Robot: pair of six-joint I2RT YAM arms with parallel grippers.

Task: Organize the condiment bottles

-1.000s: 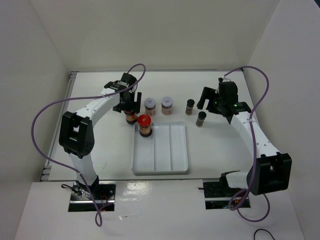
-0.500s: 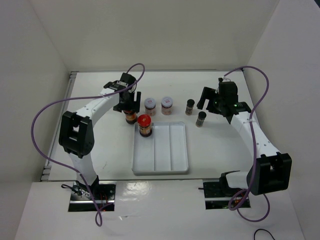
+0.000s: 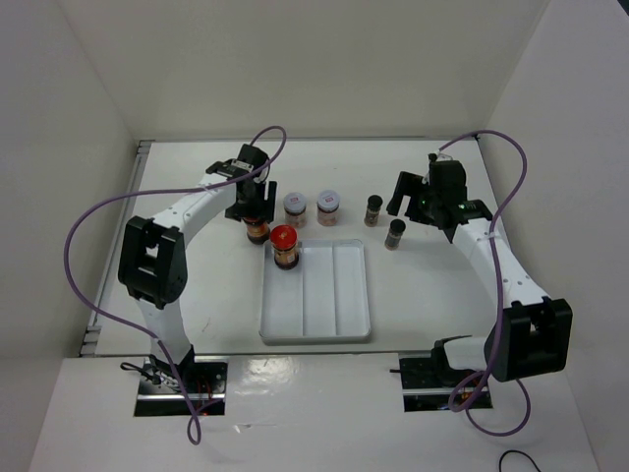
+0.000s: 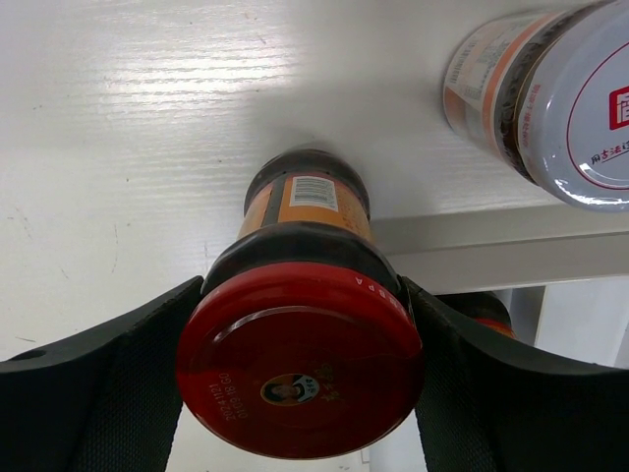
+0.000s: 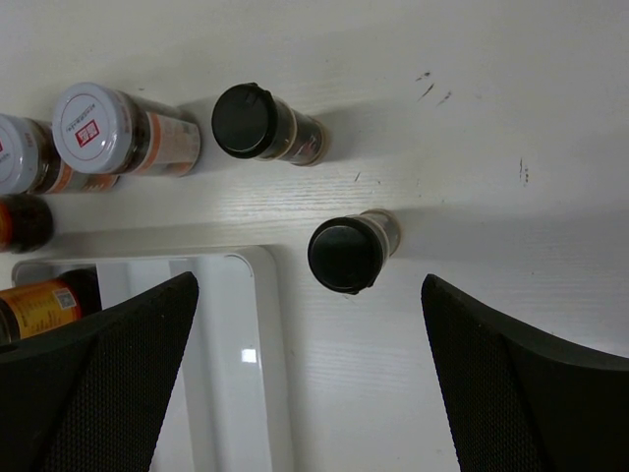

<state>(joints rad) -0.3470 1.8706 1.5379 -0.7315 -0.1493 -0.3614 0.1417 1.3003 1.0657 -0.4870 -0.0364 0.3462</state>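
The left gripper is clamped on a red-lidded jar, pinching it from both sides just under the lid. This jar stands upright, long axis vertical, lid toward the wrist camera. It is just beyond the far left corner of the tray; whether its base touches the table is hard to tell. A second red-lidded jar stands upright in the tray's left compartment. The right gripper hangs spread wide above an upright black-capped jar, not touching it.
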